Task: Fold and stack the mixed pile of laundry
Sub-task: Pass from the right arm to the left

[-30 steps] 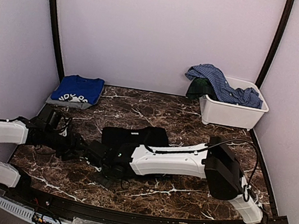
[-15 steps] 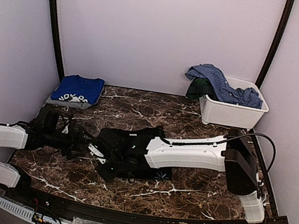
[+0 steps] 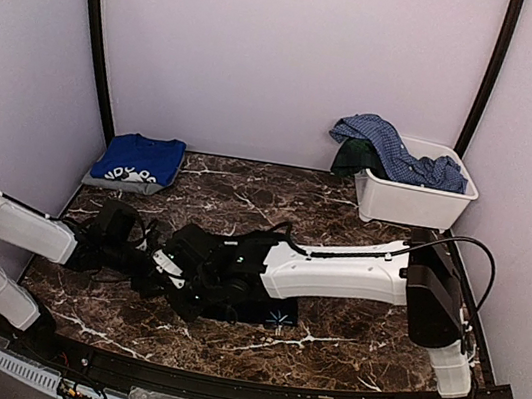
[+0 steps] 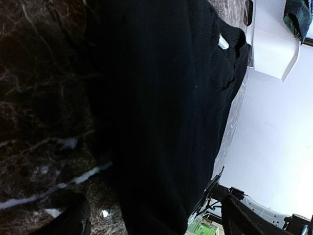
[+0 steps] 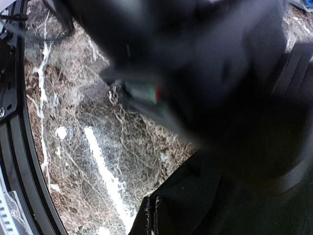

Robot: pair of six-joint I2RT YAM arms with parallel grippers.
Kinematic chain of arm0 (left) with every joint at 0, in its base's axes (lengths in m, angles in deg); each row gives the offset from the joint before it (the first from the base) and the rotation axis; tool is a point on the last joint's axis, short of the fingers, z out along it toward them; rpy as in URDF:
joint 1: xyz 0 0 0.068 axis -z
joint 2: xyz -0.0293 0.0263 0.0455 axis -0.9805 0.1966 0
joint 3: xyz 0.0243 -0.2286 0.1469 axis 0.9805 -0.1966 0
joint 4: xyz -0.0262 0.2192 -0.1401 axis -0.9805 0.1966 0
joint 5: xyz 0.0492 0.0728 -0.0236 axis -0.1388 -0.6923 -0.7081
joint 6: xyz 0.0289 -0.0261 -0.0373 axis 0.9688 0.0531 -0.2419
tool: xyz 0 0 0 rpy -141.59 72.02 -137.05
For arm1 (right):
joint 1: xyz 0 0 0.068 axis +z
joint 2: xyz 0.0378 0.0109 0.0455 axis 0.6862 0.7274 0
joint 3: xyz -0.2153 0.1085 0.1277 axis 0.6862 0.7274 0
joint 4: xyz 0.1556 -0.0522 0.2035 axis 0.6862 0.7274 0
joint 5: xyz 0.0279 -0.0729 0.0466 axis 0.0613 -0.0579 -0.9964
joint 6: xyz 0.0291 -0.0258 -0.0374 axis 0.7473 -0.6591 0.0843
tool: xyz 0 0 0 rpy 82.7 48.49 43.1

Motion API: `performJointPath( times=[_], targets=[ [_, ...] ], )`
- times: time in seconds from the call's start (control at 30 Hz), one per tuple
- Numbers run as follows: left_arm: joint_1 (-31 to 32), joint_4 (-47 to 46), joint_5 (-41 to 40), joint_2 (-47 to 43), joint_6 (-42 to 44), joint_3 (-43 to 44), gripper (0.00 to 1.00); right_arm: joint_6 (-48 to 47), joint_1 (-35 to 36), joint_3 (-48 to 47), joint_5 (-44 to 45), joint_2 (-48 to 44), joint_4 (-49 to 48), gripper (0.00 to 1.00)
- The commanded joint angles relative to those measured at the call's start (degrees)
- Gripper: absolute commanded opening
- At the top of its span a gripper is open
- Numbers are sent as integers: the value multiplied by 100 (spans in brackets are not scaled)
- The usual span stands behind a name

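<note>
The large black garment (image 3: 241, 307) lies mid-table, with a small pale print near its front right corner. It fills the left wrist view (image 4: 166, 98) and the lower right of the right wrist view (image 5: 220, 205). My right gripper (image 3: 182, 282) reaches across to the garment's left end and is shut, with layered black cloth edges at its jaws (image 5: 161, 215). Just left of it, my left gripper (image 3: 156, 265) is open, its fingers (image 4: 73, 218) spread wide and the garment's edge lying between them. Across the rim of the white bin (image 3: 413, 198) hangs a blue checked shirt (image 3: 395, 151).
A folded royal-blue tee (image 3: 139, 159) rests on a grey folded piece at the back left corner. A dark green piece (image 3: 354, 157) hangs at the bin's left end. Black rails edge the marble table (image 3: 344, 344), with walls close on three sides.
My right gripper has risen a little. The left gripper has opened wide and its arm has swung in toward the garment.
</note>
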Motion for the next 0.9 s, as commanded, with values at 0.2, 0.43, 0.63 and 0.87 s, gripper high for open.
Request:
performJointPath(
  times=[0.2, 0.43, 0.63, 0.87],
  targets=[
    [237, -692, -391, 596, -710, 48, 75, 1, 5, -256, -109, -367, -462, 0],
    [233, -370, -524, 674, -492, 442, 35, 43, 1, -527, -307, -96, -575, 0],
    [104, 1345, -785, 1204, 657, 1603, 0, 105, -38, -500, -309, -200, -579, 21],
    [-93, 4061, -1403, 2250, 2878, 3979, 0, 693, -504, 1467, -676, -1656, -1457, 54]
  ],
)
